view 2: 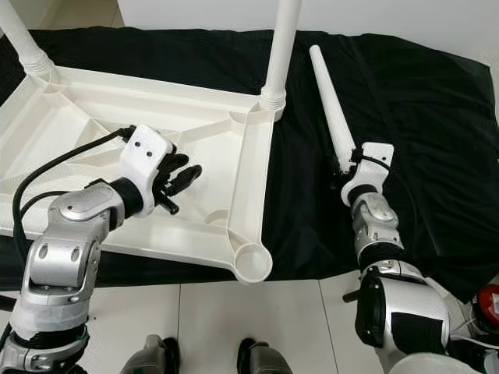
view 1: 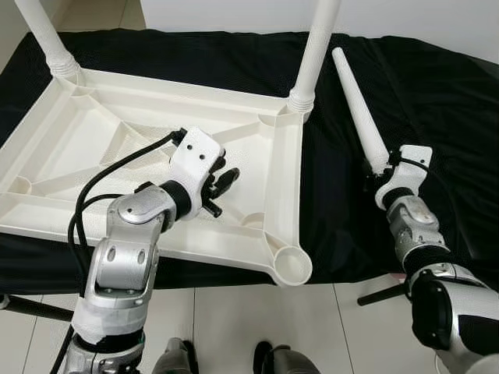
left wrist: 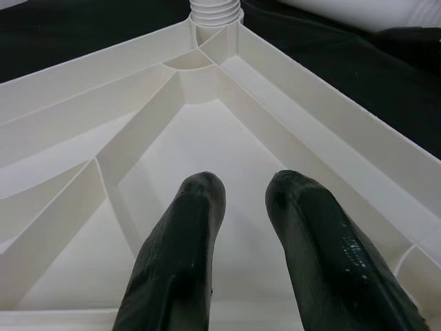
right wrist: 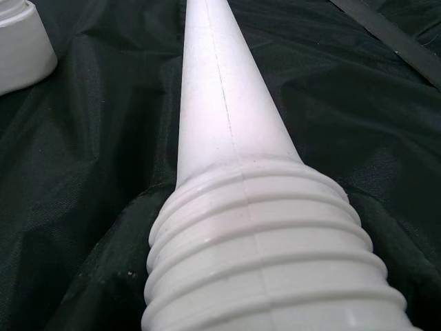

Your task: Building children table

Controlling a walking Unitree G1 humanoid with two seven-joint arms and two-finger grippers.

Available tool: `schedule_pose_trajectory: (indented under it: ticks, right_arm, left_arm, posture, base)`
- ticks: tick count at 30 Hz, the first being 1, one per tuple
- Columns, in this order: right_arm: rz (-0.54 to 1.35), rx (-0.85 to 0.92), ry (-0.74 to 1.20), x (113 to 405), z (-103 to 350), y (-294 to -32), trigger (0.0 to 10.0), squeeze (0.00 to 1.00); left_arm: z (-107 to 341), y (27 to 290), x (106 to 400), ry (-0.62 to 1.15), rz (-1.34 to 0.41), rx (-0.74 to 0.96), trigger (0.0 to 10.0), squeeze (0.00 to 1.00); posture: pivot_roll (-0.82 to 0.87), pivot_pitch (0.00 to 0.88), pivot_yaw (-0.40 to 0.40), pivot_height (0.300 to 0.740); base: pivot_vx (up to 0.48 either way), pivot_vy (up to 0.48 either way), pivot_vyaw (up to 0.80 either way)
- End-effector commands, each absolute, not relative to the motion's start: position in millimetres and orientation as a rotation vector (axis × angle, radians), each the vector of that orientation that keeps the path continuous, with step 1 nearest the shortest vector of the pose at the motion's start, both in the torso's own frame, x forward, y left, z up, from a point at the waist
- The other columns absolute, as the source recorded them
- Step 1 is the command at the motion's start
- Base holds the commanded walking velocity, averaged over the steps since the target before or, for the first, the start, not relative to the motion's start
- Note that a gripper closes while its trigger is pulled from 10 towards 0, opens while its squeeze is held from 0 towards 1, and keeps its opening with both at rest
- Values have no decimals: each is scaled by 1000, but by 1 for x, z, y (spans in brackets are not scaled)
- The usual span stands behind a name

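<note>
The table top [view 1: 93,140] lies upside down on a black cloth [view 1: 437,93], so the holes for the legs face up. Two legs [view 1: 312,54] already stand in the far corners. The near corner hole [view 1: 292,265] has no leg yet. The right gripper [view 1: 383,167] is clenched on the thick, ridged end of a loose leg [view 1: 359,109], which lies on the cloth just beside the top. The left gripper [view 1: 222,183] hovers over the ribs inside the top, its fingers [left wrist: 179,248] a little apart and holding nothing, maybe to keep the top from sliding.
</note>
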State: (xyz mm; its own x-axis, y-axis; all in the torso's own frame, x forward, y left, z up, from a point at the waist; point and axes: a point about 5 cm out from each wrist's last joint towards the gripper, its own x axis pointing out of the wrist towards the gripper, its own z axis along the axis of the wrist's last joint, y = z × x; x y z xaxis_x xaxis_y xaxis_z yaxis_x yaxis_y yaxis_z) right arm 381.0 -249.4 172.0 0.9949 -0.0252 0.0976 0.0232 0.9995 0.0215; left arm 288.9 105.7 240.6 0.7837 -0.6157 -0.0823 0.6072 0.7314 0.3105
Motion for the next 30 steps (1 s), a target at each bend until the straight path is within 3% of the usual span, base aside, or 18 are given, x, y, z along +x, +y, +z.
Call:
schedule_pose_trajectory:
  ticks: [1, 2, 3, 18, 30]
  right_arm:
    - [-13, 26, -47, 377, 155, -246, 0, 0]
    - [-13, 26, -47, 377, 155, -246, 0, 0]
    - [-31, 5, -60, 376, 154, -245, 10000, 0]
    - [-124, -54, -198, 367, 159, -236, 10000, 0]
    - [-160, -39, -227, 360, 155, -236, 10000, 0]
  left_arm:
    - [241, 106, 293, -46, -598, 332, 10000, 0]
    - [241, 106, 293, -46, -598, 332, 10000, 0]
    - [242, 108, 295, -54, -590, 328, 10000, 0]
    - [239, 130, 318, -95, -485, 336, 10000, 0]
    - [234, 133, 333, -100, -432, 314, 10000, 0]
  posture:
    - [95, 183, -56, 740]
    - [95, 183, -56, 740]
    - [87, 164, -64, 740]
    - [34, 25, -91, 740]
    - [21, 0, -92, 740]
  base:
    - [0, 0, 0]
    - [0, 0, 0]
    - [0, 0, 0]
    - [0, 0, 0]
    - [0, 0, 0]
